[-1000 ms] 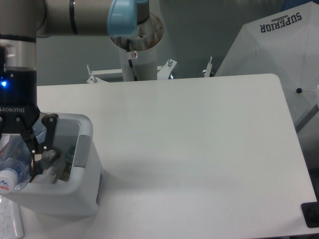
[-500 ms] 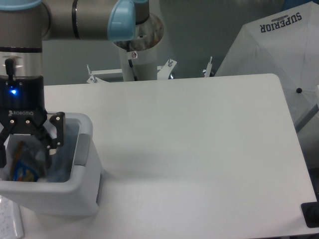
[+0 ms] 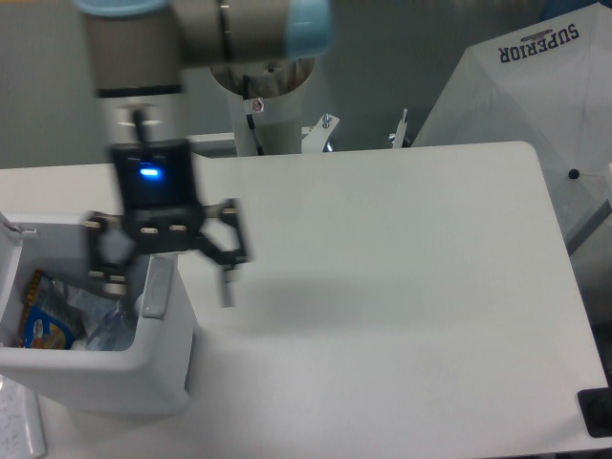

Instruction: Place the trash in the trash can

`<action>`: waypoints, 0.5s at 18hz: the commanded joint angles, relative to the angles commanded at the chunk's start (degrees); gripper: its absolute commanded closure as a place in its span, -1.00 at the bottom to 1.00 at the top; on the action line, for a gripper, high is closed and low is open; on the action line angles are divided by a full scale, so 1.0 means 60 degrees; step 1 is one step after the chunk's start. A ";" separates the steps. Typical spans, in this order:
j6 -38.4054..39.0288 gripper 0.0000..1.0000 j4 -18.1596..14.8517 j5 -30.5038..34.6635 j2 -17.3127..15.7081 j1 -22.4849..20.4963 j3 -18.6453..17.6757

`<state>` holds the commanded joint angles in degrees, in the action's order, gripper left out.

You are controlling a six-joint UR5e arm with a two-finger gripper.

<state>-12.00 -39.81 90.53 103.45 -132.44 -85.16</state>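
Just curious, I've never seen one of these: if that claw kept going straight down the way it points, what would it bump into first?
Probably the grey handle side of the white bin, or the table beside it. The open claw is motion-blurred, so depth is uncertain.

The bin (image 3: 143, 368) stands on the desk (image 3: 402, 287) at its front left corner. A bottle (image 3: 48, 320) lies inside the bin, toward its left side. The pincer (image 3: 167, 287) hangs over the bin's right wall, partly above the bin and partly above the desk. An umbrella (image 3: 535, 105) sits behind the desk's far right corner.
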 joint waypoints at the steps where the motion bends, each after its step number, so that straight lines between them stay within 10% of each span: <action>1: -0.0660 -1.00 -0.0015 0.0000 0.0000 -0.0103 -0.0103; 9: -0.4328 -1.00 -0.1025 0.0205 -0.0820 -0.0998 -0.0441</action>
